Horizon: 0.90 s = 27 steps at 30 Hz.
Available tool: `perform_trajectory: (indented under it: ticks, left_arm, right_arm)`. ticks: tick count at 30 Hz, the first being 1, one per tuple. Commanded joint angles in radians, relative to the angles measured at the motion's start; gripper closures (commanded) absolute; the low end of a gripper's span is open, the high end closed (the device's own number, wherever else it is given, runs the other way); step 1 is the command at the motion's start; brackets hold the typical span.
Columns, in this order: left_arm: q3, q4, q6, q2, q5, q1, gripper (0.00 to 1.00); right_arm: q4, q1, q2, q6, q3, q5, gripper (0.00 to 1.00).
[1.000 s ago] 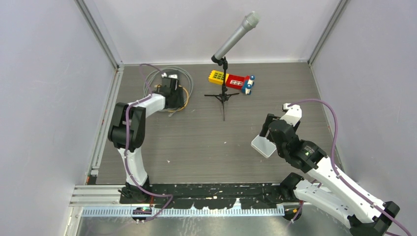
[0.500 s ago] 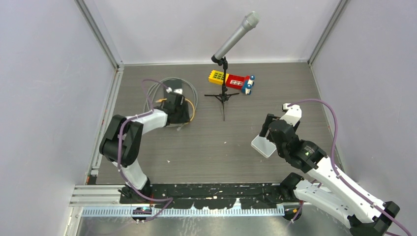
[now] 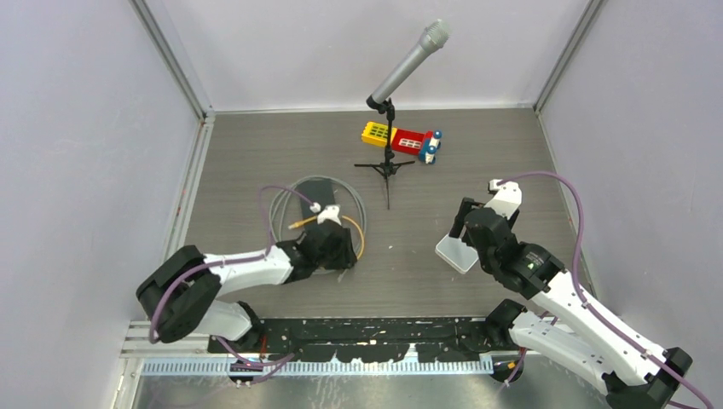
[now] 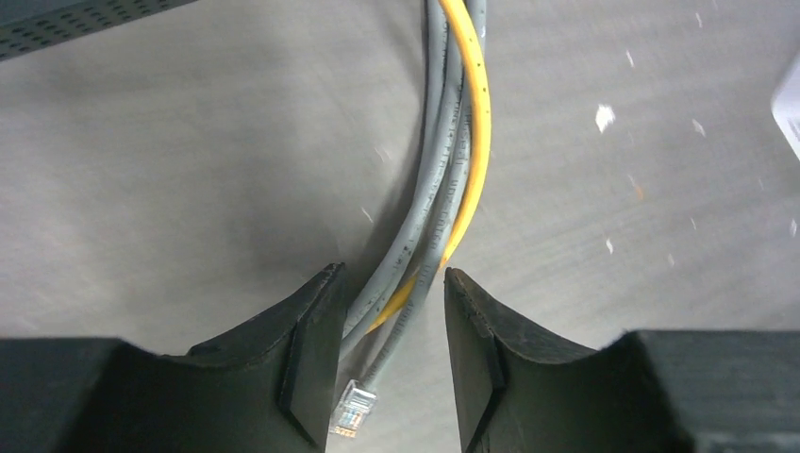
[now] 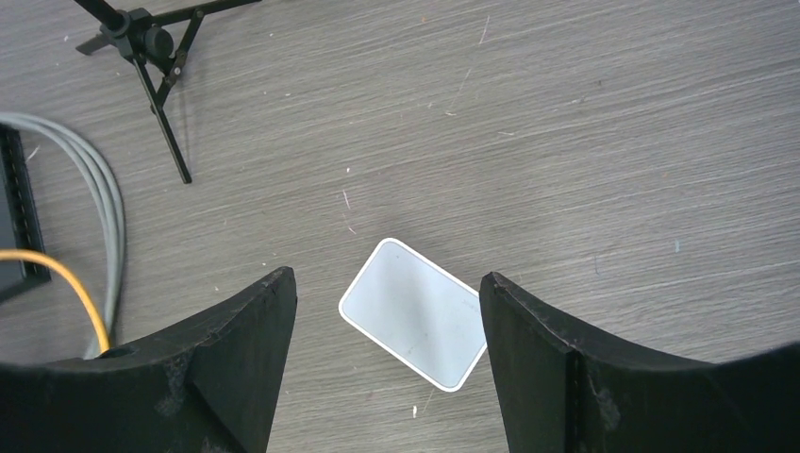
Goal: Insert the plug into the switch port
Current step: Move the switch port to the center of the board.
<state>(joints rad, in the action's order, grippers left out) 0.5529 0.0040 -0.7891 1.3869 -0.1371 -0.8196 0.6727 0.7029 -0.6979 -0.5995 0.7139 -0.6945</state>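
Note:
My left gripper is low over the table near the front centre. Its jaws are part open around a bundle of grey cables and one yellow cable. The clear plug on a grey cable's end hangs free beside the left finger's pad. A small white box, the switch, lies flat on the table to the right. My right gripper hovers above it, wide open and apart from it. I cannot see the switch's port.
The grey cable coil trails behind the left gripper with a dark flat vented box inside it. A microphone on a tripod stand and a toy of red and yellow bricks stand at the back centre.
My left arm has swept from the back left toward the front centre, dragging the cable coil and dark box along, and its jaws have narrowed. The right arm and white box stayed still.

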Motion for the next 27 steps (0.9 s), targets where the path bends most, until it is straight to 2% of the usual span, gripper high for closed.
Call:
perform_trajectory:
  ticks: [1, 7, 15, 18, 21, 25, 27]
  left_arm:
    - [-0.064, -0.203, -0.178, -0.047, -0.054, -0.184, 0.54]
    - [0.055, -0.344, -0.218, -0.077, -0.173, -0.351, 0.49]
    - [0.159, -0.597, -0.191, -0.315, -0.348, -0.362, 0.22]
    - [0.212, -0.683, -0.154, -0.383, -0.430, -0.358, 0.14]
    - [0.250, -0.730, -0.116, -0.403, -0.474, -0.318, 0.09]
    - [0.277, -0.717, -0.042, -0.373, -0.413, -0.174, 0.01]
    - [0.287, -0.697, -0.008, -0.354, -0.387, -0.109, 0.00]
  right_arm:
    - [-0.034, -0.001, -0.014, -0.003, 0.008, -0.021, 0.25]
    - [-0.033, 0.000, -0.008, -0.003, 0.006, -0.023, 0.25]
    - [-0.030, -0.001, 0.021, -0.006, 0.001, -0.017, 0.25]
    - [-0.031, -0.001, 0.016, -0.006, 0.002, -0.016, 0.25]
    - [-0.029, -0.001, 0.014, -0.005, 0.003, -0.012, 0.25]
    - [-0.029, 0.000, 0.020, -0.005, 0.000, -0.004, 0.25]
    - [-0.027, -0.001, 0.025, -0.006, 0.000, 0.002, 0.25]
